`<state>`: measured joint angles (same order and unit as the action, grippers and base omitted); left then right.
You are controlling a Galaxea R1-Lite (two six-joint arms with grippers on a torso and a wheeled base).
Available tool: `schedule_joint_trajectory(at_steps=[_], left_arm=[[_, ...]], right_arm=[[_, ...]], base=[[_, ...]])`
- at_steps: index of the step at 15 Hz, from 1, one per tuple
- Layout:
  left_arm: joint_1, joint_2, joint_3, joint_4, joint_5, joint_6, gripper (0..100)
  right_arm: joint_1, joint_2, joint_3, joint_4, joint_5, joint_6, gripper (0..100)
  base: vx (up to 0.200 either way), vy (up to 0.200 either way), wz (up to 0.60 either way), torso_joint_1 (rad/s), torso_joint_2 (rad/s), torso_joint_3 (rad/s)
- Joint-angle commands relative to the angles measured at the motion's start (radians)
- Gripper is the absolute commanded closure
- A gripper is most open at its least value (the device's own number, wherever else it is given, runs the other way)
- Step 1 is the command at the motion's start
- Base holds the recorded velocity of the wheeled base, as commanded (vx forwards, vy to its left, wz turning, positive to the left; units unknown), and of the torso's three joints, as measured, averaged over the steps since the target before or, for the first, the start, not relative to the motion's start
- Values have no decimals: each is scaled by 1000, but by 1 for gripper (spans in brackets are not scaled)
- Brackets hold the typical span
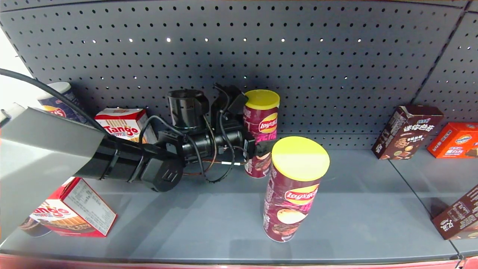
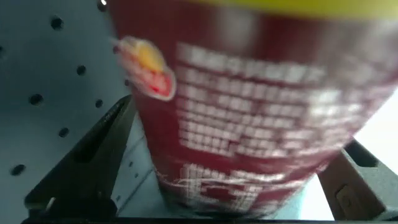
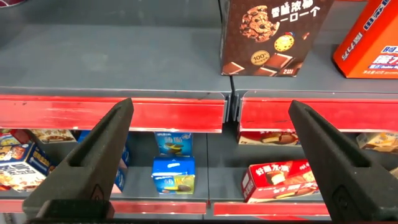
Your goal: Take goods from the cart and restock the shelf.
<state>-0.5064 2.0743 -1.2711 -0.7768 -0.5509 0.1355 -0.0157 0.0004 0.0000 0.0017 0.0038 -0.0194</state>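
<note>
- Two maroon chip cans with yellow lids stand upright on the grey shelf: the rear can by the back edge, about midway along, and the front can just right of it, nearer the front edge and apart from it
- The left gripper is open around the lower body of the rear can; its fingers lie on either side of the can
- The right gripper is spread wide and holds nothing, facing the red strip along a shelf's front edge
- One wafer box stands near the back-left corner, a second wafer box at the front-left corner
- A brown box leans at the back edge towards the right, with an orange box beside it
</note>
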Motion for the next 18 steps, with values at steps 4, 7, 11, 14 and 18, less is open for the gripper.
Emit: schedule_joint_trajectory(at_steps=[4, 7, 11, 14, 18], left_arm=[[6, -135, 208, -105, 23, 4, 0], [12, -174, 309, -167, 89, 10, 0], [12, -191, 371, -188, 201, 64, 0], [14, -191, 381, -188, 241, 65, 0], [16, -191, 381, -188, 275, 64, 0]], right_arm=[[0, 0, 0, 0, 1, -1, 0], [0, 0, 0, 0, 1, -1, 0], [0, 0, 0, 0, 1, -1, 0], [0, 0, 0, 0, 1, -1, 0], [0, 0, 0, 0, 1, -1, 0]], base=[[0, 0, 0, 0, 0, 0], [0, 0, 0, 0, 0, 0], [0, 0, 0, 0, 0, 0], [0, 0, 0, 0, 0, 0], [0, 0, 0, 0, 0, 0]])
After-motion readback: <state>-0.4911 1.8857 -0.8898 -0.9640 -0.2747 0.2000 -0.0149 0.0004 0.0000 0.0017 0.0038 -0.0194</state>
